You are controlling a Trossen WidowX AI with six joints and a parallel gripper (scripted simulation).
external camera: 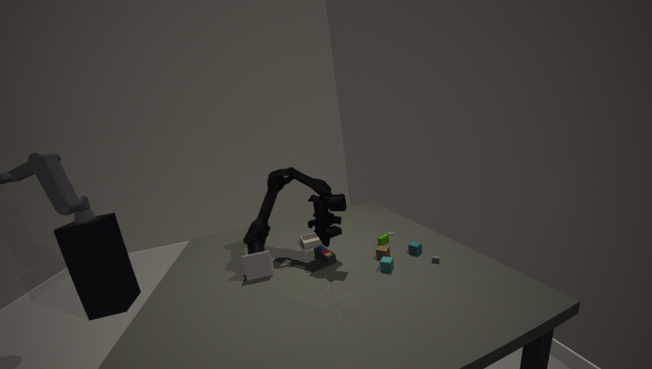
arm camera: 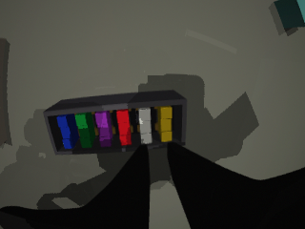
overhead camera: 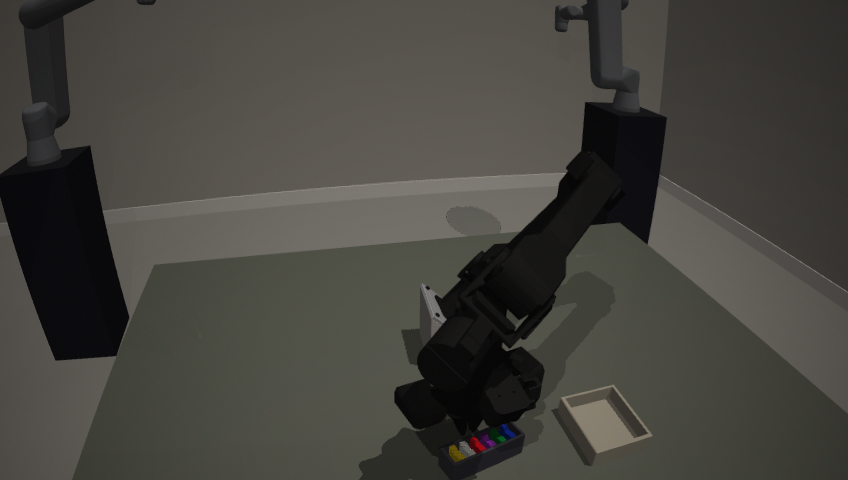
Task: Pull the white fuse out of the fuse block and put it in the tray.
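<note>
At the far left of the top view a black pedestal [overhead camera: 59, 249] carrying a grey arm is seen beside the table [overhead camera: 267, 356], well apart from everything else. Further right, near the table's middle, the white base plate [overhead camera: 429, 312] of the black arm [overhead camera: 535, 255] is seen, and the arm is bent forward and down over the front edge of the table. The gripper [arm camera: 158, 153] is held just above the fuse block [arm camera: 114, 101], its fingers nearly pressed together with only a narrow gap between them, and nothing is pinched. In the wrist view the fuses are read from left to right as blue [arm camera: 64, 132], green [arm camera: 83, 129], purple [arm camera: 103, 129], red [arm camera: 124, 128], then the white fuse [arm camera: 145, 125], and last the yellow fuse [arm camera: 166, 124]. The white fuse is seated upright in its slot, fifth from the left, hemmed in by the red fuse on one side and the yellow on the other; the fingertips are lined up close over it, though whether it is touched cannot be told. To the right of the block in the top view, near but apart, the tray [overhead camera: 639, 431] is seen with nothing in it. In the exterior view, well to the right, a green block [external camera: 383, 238], a brown cube [external camera: 383, 251], two teal cubes [external camera: 386, 264] and a small grey cube [external camera: 434, 260] are scattered away from the block.
</note>
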